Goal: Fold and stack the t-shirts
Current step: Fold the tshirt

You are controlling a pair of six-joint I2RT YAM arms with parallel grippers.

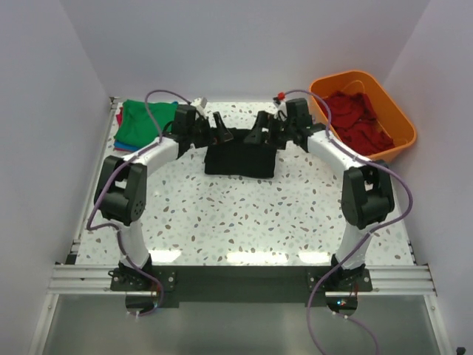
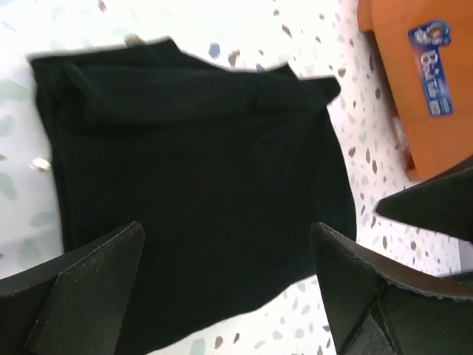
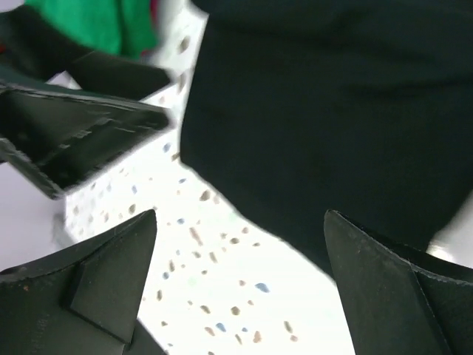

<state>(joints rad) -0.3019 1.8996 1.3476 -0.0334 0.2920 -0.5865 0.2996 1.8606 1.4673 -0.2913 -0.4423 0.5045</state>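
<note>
From above, your black t-shirt point(image 1: 240, 160) lay folded on the counter point(image 1: 222, 222), left gripper point(image 1: 219, 130) at its 11 o'clock, right gripper point(image 1: 259, 130) at its 1 o'clock. Your left wrist view showed its fingers point(image 2: 96, 274) spread apart over the shirt, orange bin point(image 2: 414, 89) at 2 o'clock. Your right wrist view showed fingers point(image 3: 103, 274) likewise apart, green shirt point(image 3: 89, 22) at 11 o'clock.

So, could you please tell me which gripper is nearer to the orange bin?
Right. The right gripper hovers at the far edge of the black shirt, left of the orange bin; the left gripper is beside it, farther away.
</note>
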